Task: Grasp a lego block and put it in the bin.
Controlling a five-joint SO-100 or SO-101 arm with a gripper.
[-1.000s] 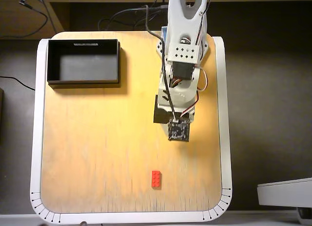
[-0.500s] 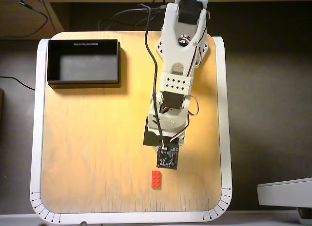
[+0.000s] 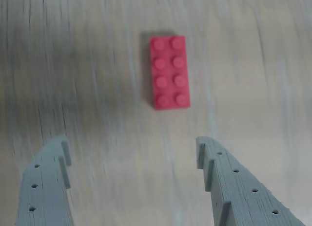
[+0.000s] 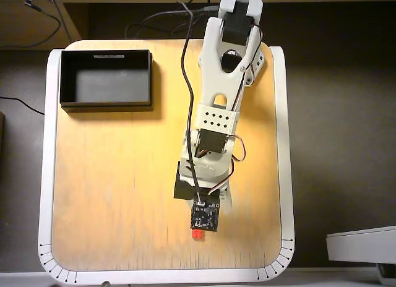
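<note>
The lego block (image 3: 169,71) is a small red brick with two rows of studs, lying flat on the wood in the upper middle of the wrist view. My gripper (image 3: 131,143) is open, its grey fingers (image 3: 46,187) at the bottom corners with the block ahead of them, untouched. In the overhead view the arm's wrist camera board (image 4: 205,216) covers most of the lego block (image 4: 197,235); only a red sliver shows near the table's front edge. The bin (image 4: 62,77), a shallow black tray, stands empty at the table's back left corner.
The wooden table (image 4: 111,175) has a raised white rim (image 4: 43,175) around it. Cables (image 4: 154,21) run behind the arm's base at the back. A white object (image 4: 362,244) lies off the table at the lower right.
The arm has stretched forward toward the table's front edge. The wrist has come over the red block, which lay fully visible before and is now mostly covered.
</note>
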